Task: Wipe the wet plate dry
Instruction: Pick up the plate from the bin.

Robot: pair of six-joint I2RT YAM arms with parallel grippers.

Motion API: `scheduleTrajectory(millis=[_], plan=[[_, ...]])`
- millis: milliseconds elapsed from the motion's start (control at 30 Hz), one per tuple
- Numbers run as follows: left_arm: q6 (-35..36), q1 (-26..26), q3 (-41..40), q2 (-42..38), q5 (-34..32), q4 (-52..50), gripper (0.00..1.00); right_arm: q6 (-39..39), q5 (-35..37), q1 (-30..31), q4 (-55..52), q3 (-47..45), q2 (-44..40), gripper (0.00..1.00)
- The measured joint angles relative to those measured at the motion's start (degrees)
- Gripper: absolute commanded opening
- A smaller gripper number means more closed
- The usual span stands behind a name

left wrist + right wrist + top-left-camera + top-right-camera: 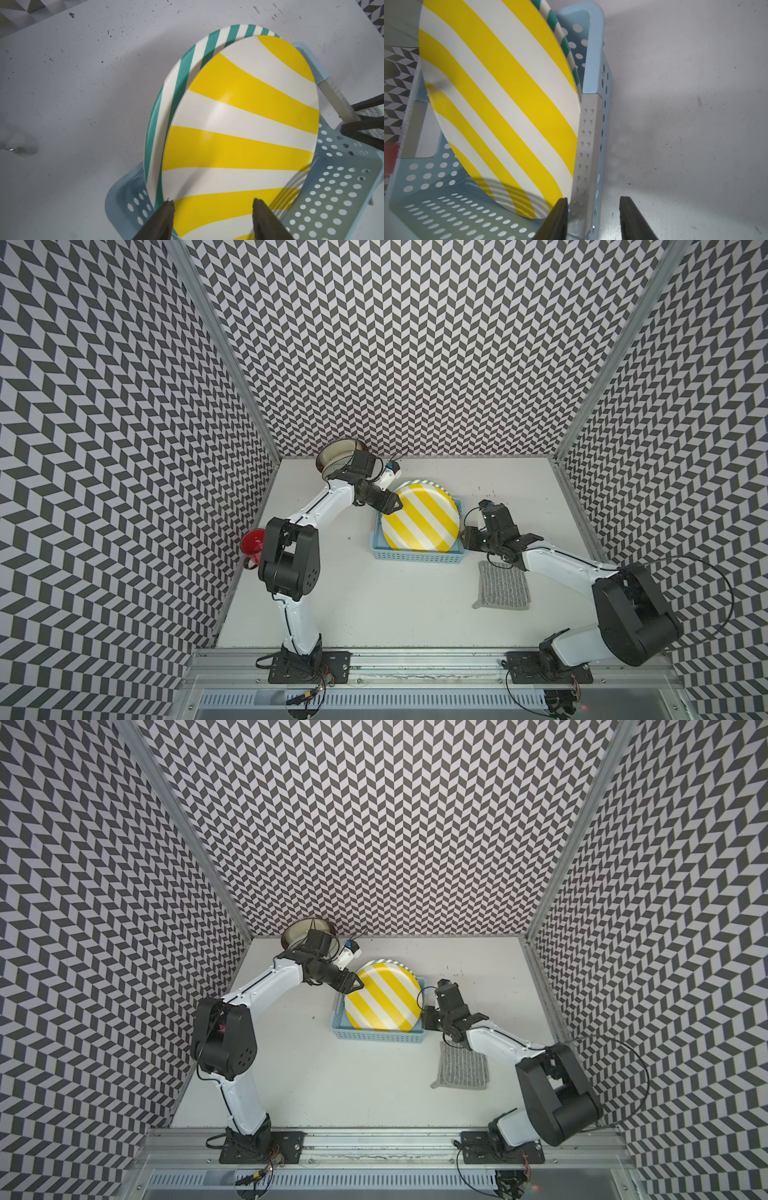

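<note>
The top views give me the layout, but only the wrist cameras show how the tools sit. The left wrist view shows the left tool (212, 202) with its jaws apart at the upper left rim of the yellow-striped plate (239, 135). One finger is at the plate's edge and the other is in front of its face; I cannot tell whether either touches. The right wrist view shows the right tool (593, 199) parted too, straddling the right wall of the blue basket (446, 207). One finger is inside beside the plate's rim and the other is outside over the bench (685, 104), with a gap on the outer side and nothing clamped. That view also picks out a pale dimpled strip (588, 145) on that wall. In a top view I see a red cup (252, 547) well left of the basket, partly behind the left elbow. Both top views show the grey cloth (503, 585) lying flat just beside the basket's near right corner, and a bowl (305, 934) beyond its far left corner. The left arm rises to a high elbow, then slopes to the basket's far left corner. The right arm has its elbow low and out to the right, and its forearm crosses over the cloth's far corner to the basket's right wall. I count two arms and two plates: the yellow one leans tilted on edge in the basket, with a green-striped plate (182, 68) right behind it. There is one basket, one cloth, one cup and one bowl.
</note>
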Motion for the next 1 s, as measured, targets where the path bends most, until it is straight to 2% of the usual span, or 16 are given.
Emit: scheduleTrajectory(millis=[333, 1000], plan=[[-0.8, -1.0, 0.1, 2.3, -4.4, -1.1, 0.63, 0.0, -0.1, 0.0, 0.5, -0.2, 0.0, 0.43], [-0.8, -1.1, 0.2, 2.3, -6.5, -1.2, 0.64, 0.2, -0.8, 0.0, 1.7, -1.1, 0.0, 0.43]])
